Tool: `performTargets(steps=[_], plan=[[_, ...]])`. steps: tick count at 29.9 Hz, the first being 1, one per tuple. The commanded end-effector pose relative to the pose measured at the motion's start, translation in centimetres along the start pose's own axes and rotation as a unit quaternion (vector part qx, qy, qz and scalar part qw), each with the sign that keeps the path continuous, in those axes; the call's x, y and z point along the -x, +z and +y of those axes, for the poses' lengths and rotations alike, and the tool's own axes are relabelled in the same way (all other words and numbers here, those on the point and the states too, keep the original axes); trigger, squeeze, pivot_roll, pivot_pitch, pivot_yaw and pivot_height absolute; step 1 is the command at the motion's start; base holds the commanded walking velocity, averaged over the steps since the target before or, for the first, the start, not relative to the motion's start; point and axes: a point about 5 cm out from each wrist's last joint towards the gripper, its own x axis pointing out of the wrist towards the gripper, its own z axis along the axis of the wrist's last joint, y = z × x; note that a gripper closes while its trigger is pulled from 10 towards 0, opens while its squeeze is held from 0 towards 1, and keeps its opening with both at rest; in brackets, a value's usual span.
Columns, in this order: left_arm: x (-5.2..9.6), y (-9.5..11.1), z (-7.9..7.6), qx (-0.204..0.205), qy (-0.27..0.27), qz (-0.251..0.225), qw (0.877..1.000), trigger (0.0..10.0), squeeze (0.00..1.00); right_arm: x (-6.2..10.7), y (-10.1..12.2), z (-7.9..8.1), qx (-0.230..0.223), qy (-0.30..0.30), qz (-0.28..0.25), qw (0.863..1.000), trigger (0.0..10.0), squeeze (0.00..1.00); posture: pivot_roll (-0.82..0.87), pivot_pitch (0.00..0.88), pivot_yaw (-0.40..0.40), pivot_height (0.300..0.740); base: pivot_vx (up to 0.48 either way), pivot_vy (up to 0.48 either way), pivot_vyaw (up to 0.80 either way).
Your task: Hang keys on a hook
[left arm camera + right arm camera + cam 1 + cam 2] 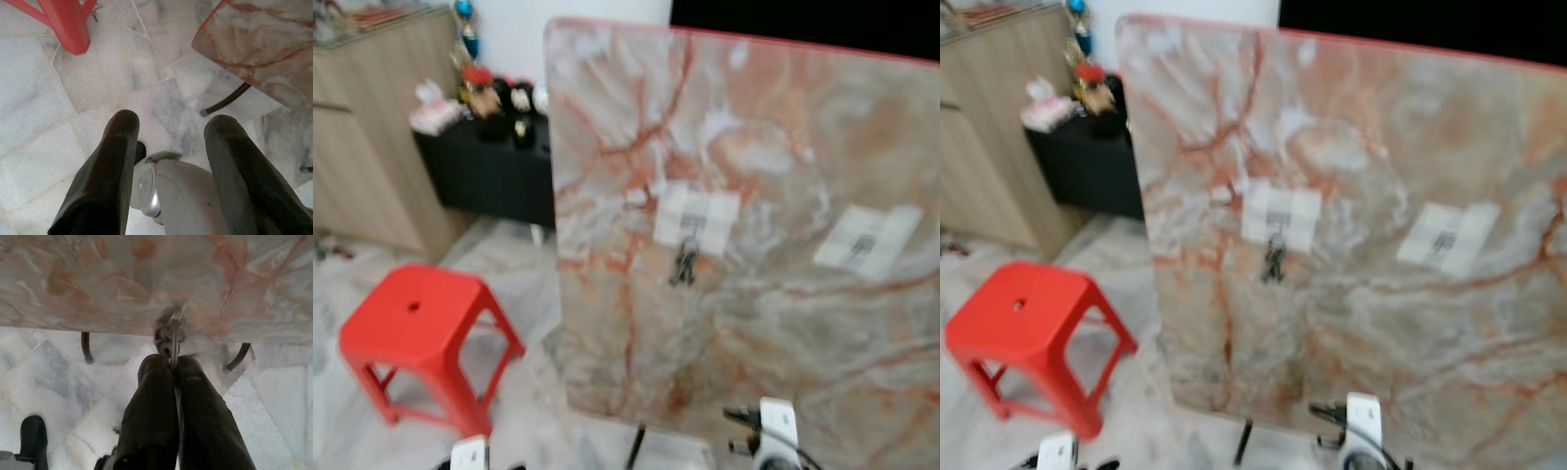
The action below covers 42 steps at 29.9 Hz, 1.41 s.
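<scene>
Nearest, in the right wrist view, the right gripper [173, 363] has its two black fingers pressed together, pinching a bunch of keys [169, 335] by a thin metal ring. The bunch sticks out past the fingertips, its long axis in line with the fingers, toward the marbled panel [146, 279]; it is blurred, so the keys cannot be counted. Two dark curved stand legs show under the panel's lower edge.

The left gripper [171, 132] hangs over the marble floor [73, 98] with its fingers spread and nothing between them.

In the head views, the upright panel carries two pale patches. From the first [696, 217] a second dark bunch of keys [683, 264] hangs with its long axis vertical. The second patch [867, 238] lies at about 3 o'clock from it.

One red stool [421, 338] stands at the panel's 9 o'clock. Farther back is one black cabinet [489, 171] with small ornaments on top.
</scene>
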Motion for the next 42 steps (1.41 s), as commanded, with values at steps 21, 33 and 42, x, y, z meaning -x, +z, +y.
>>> performTargets(steps=[21, 33, 42], plan=[[-0.2, -0.4, -1.2, -0.003, -0.019, 0.005, 1.0, 10.0, 0.0, 4.3, 11.6, -4.7, 0.239, -0.358, -0.415, 0.802, 10.0, 0.0, 0.1, 0.0, -0.063, 0.74, 0.0, 0.0, 0.0], [-0.2, -0.4, -1.3, -0.013, -0.024, 0.006, 1.0, 10.0, 0.0, 7.5, 13.8, -4.0, 0.265, -0.376, -0.513, 0.725, 10.0, 0.0, 0.11, 0.0, -0.059, 0.74, 0.0, 0.0, 0.0], [-0.3, -0.3, -1.7, -0.023, -0.037, 0.007, 0.999, 10.0, 0.0, 9.0, 14.7, -2.9, 0.293, -0.373, -0.543, 0.693, 10.0, 0.0, 0.11, 0.0, -0.062, 0.74, 0.0, 0.0, 0.0]])
